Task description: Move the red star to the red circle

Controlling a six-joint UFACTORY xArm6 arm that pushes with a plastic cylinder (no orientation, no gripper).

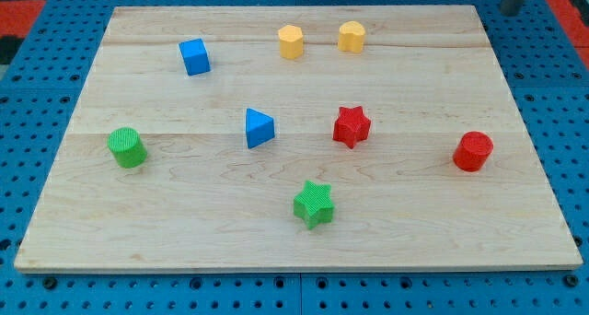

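The red star [351,126] lies on the wooden board [423,223], a little right of the middle. The red circle [473,151] stands near the board's right edge, to the right of the star and slightly lower. A bare strip of board separates them. My rod shows at the view's top right corner, and my tip [509,11] is just past the board's top right corner, far above and to the right of both red blocks.
A blue triangle [259,128] lies left of the red star. A green star [314,204] is below it. A yellow hexagon [291,41] and a yellow heart [351,37] are near the top edge. A blue cube [194,56] is at the top left, a green cylinder [126,147] at the left.
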